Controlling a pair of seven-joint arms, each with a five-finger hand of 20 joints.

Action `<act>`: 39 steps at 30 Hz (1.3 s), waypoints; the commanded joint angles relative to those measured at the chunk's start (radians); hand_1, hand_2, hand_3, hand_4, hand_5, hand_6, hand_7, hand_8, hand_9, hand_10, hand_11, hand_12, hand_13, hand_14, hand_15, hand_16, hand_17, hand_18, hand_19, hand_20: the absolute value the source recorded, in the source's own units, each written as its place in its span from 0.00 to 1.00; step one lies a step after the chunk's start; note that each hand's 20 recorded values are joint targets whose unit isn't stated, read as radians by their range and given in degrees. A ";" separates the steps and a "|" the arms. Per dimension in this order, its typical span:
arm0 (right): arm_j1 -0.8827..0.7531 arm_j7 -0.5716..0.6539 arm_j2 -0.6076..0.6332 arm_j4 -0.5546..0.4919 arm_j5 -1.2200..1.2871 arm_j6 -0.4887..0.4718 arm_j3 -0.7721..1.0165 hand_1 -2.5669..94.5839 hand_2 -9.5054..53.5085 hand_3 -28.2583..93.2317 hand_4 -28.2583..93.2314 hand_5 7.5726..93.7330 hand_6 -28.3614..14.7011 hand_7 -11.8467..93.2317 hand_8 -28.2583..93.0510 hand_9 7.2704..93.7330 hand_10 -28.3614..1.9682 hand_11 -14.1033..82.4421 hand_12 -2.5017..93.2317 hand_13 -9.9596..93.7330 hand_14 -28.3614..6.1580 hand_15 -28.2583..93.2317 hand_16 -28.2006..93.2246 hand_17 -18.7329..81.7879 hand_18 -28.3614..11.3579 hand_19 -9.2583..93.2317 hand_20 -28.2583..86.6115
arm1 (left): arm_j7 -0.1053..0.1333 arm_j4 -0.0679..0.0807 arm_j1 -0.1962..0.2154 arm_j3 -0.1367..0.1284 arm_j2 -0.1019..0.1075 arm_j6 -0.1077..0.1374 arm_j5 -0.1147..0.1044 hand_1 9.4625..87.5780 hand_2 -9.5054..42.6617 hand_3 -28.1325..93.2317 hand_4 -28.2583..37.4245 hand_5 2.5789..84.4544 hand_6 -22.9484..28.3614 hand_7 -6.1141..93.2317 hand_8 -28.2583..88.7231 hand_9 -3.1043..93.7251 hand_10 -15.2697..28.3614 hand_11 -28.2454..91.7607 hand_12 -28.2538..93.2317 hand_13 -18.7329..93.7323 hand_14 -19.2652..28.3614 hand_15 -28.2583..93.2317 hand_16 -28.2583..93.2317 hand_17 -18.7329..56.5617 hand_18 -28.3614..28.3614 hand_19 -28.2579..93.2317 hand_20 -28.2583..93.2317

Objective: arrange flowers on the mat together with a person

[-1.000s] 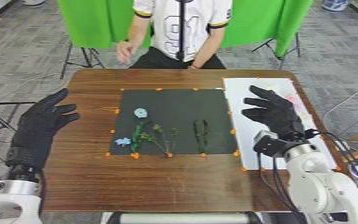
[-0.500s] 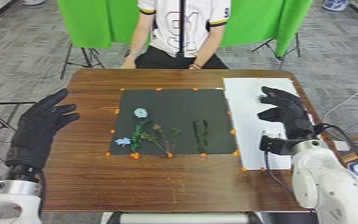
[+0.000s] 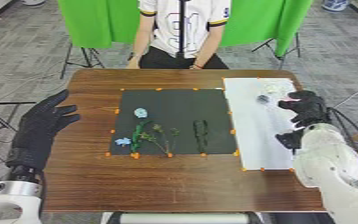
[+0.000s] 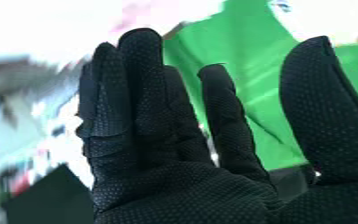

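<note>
Left hand (image 3: 44,122): fingers loosely extended, empty, over left side of brown wooden table (image 3: 175,187). Right hand (image 3: 312,107): fingers extended, thumb apart, nothing grasped, at right side of white sheet (image 3: 255,132). Dark mat (image 3: 180,102) bears pale blue flower (image 3: 141,113), smaller blue flower (image 3: 123,142), dark green foliage (image 3: 201,135); grey blossom (image 3: 263,99) on sheet.

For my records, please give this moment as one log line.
right robot hand open at white sheet | left robot hand open | blue flowers on mat
</note>
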 commanded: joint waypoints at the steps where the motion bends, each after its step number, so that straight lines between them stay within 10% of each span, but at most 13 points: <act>1: 0.057 0.103 0.031 0.076 -0.122 -0.136 -0.038 0.38 0.08 0.81 0.06 0.40 0.60 0.26 0.14 0.39 0.27 0.32 0.18 0.61 0.33 0.80 0.30 0.67 0.30 1.00 0.28 | 0.005 0.000 0.008 0.003 0.000 0.005 -0.020 0.20 0.27 0.90 0.02 0.38 0.58 0.24 0.14 0.36 0.78 0.53 0.31 0.38 0.95 0.76 0.13 0.14 0.90 0.68 0.31; 19: 0.266 0.155 0.069 0.288 -0.136 -0.345 -0.225 0.47 0.00 0.80 0.06 0.46 0.64 0.26 0.14 0.48 0.23 0.31 0.17 0.67 0.28 0.74 0.28 0.68 0.28 1.00 0.09 | 0.019 0.002 0.009 0.006 0.006 -0.005 -0.046 0.20 0.27 0.90 0.02 0.38 0.58 0.25 0.14 0.36 0.79 0.53 0.31 0.38 0.95 0.76 0.13 0.14 0.90 0.68 0.31; 27: 0.282 0.139 0.093 0.334 -0.268 -0.160 -0.324 0.67 0.00 0.72 0.01 0.82 0.69 0.30 0.26 0.93 0.64 0.23 0.34 0.86 0.56 0.65 0.36 0.75 0.42 1.00 0.07 | 0.022 0.003 0.004 0.009 0.006 -0.006 -0.047 0.20 0.27 0.90 0.02 0.38 0.58 0.24 0.14 0.36 0.78 0.54 0.31 0.38 0.94 0.76 0.13 0.14 0.90 0.68 0.31; 39: 0.222 0.151 0.119 0.217 -0.403 0.102 -0.297 0.70 0.00 0.72 0.00 0.88 0.71 0.30 0.27 1.00 0.73 0.28 0.40 0.89 0.65 0.66 0.40 0.78 0.48 1.00 0.17 | 0.024 -0.006 0.030 -0.018 -0.003 -0.002 -0.051 0.20 0.27 0.90 0.02 0.38 0.58 0.25 0.14 0.36 0.78 0.53 0.31 0.38 0.95 0.76 0.13 0.14 0.90 0.68 0.31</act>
